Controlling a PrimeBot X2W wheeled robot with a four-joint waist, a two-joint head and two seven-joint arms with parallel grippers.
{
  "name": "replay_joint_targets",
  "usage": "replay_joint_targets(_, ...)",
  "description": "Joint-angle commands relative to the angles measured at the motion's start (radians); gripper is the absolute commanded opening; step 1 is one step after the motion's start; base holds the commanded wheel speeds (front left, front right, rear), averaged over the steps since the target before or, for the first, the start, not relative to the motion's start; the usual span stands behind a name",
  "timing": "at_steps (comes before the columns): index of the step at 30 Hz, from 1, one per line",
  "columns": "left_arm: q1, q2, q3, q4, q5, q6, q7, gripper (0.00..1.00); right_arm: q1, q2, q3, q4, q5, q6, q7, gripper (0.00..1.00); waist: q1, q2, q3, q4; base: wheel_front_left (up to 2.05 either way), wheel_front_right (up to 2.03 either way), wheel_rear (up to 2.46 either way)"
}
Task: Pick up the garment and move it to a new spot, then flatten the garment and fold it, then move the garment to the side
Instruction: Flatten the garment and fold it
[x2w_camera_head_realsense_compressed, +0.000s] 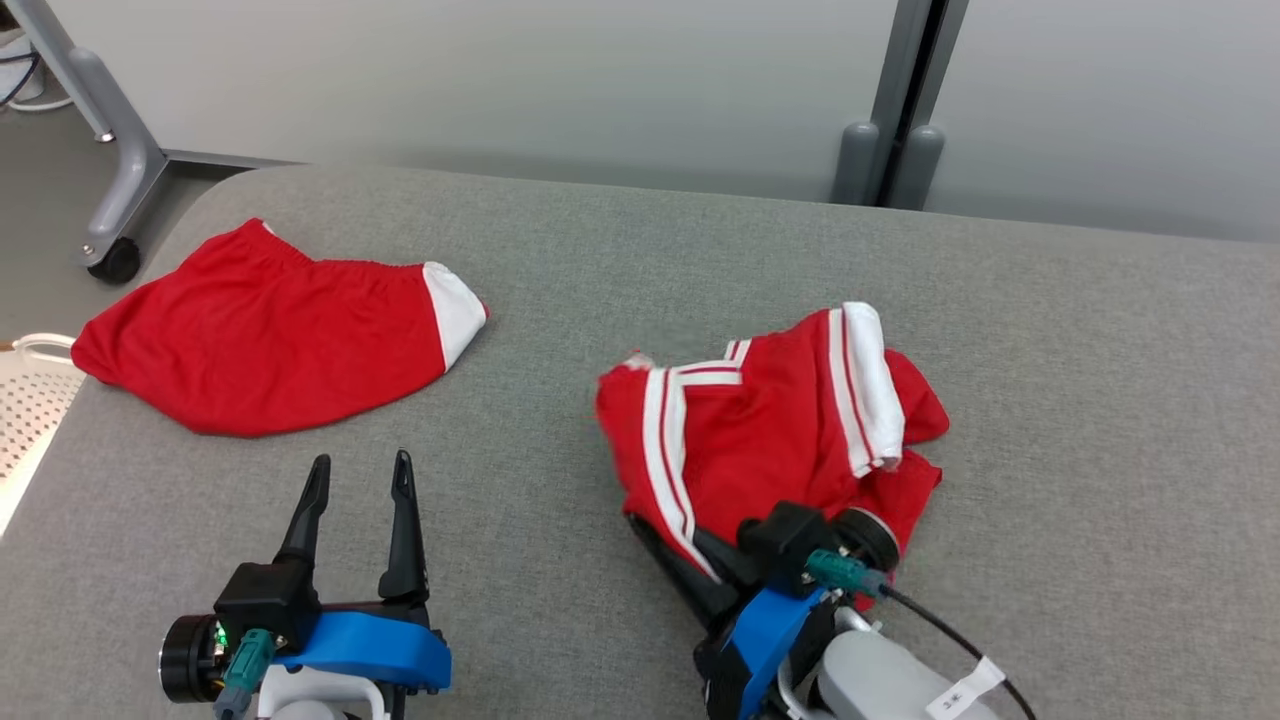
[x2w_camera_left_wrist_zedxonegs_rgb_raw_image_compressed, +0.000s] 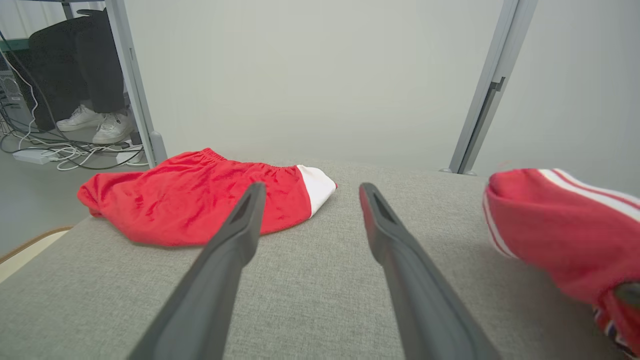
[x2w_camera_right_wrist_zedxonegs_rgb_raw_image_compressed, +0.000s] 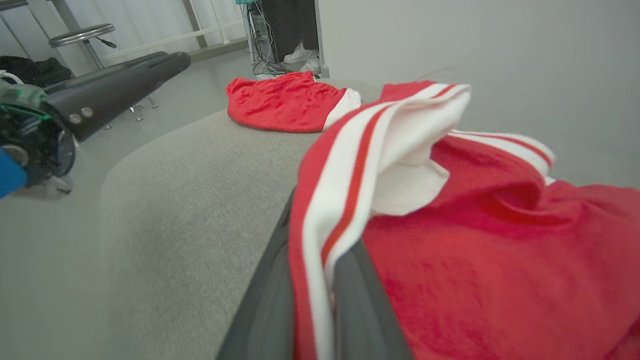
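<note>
Though the tag (x2w_camera_head_realsense_compressed: 958, 692) on my cable (x2w_camera_head_realsense_compressed: 940, 625) is too small to read, my right pincer (x2w_camera_head_realsense_compressed: 668, 540) is clamped on the striped garment (x2w_camera_head_realsense_compressed: 770, 440), well away from the back edge of the bench (x2w_camera_head_realsense_compressed: 600, 250); my left pincer (x2w_camera_head_realsense_compressed: 361, 462) hovers wide apart.

A grey fabric-covered tabletop (x2w_camera_head_realsense_compressed: 560, 250) stands before pale wall panels (x2w_camera_head_realsense_compressed: 500, 70) joined by a grey upright post (x2w_camera_head_realsense_compressed: 905, 80). Plain red shorts (x2w_camera_head_realsense_compressed: 260, 340) with a white side panel lie flat near its far left corner. Off the left edge are a white perforated basket (x2w_camera_head_realsense_compressed: 35, 400) and a black caster (x2w_camera_head_realsense_compressed: 113, 260). Beyond, a person's white trainers (x2w_camera_left_wrist_zedxonegs_rgb_raw_image_compressed: 97, 125) stand beside loose cables (x2w_camera_left_wrist_zedxonegs_rgb_raw_image_compressed: 65, 150)
</note>
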Motion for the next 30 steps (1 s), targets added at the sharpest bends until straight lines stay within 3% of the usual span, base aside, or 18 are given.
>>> replay_joint_targets(1,-0.014,-0.001,-0.006,-0.001,-0.006,0.003,-0.003,1.0,-0.015,0.003,0.044,0.019,0.007,0.0,-0.001,0.0,0.0,-0.0001,0.011,0.015,0.0,0.0,0.0)
replay_joint_targets(5,-0.019,-0.001,-0.018,0.004,-0.013,0.008,-0.003,1.0,-0.009,0.012,0.175,0.045,0.049,0.0,-0.001,0.0,0.0,-0.0001,0.016,0.031,0.0,0.0,0.0)
replay_joint_targets(6,-0.02,-0.001,-0.02,0.006,-0.013,0.009,-0.003,1.0,-0.005,0.012,0.208,0.042,0.065,0.0,-0.001,0.19,0.0,-0.0001,0.016,0.034,0.0,0.0,0.0)
replay_joint_targets(7,-0.021,-0.001,-0.022,0.007,-0.014,0.008,-0.003,1.0,-0.004,0.01,0.231,0.039,0.082,0.0,-0.001,1.0,0.0,-0.0001,0.017,0.036,0.0,0.0,0.0)
replay_joint_targets(11,-0.017,-0.001,-0.015,0.006,-0.013,0.016,-0.003,1.0,-0.01,0.01,0.271,0.031,0.121,0.0,-0.001,1.0,0.0,-0.0001,0.014,0.028,0.0,0.0,0.0)
replay_joint_targets(15,-0.001,-0.001,0.0,0.003,-0.007,0.017,-0.003,1.0,-0.013,0.01,0.225,0.013,0.104,0.0,-0.001,1.0,0.0,-0.0001,0.0,-0.001,0.0,0.0,0.0)
replay_joint_targets(30,-0.002,-0.001,0.014,-0.009,0.004,0.01,-0.003,1.0,0.07,-0.13,-0.298,-0.007,-0.06,0.0,-0.001,1.0,0.0,-0.0001,-0.002,-0.054,0.0,0.0,0.0)
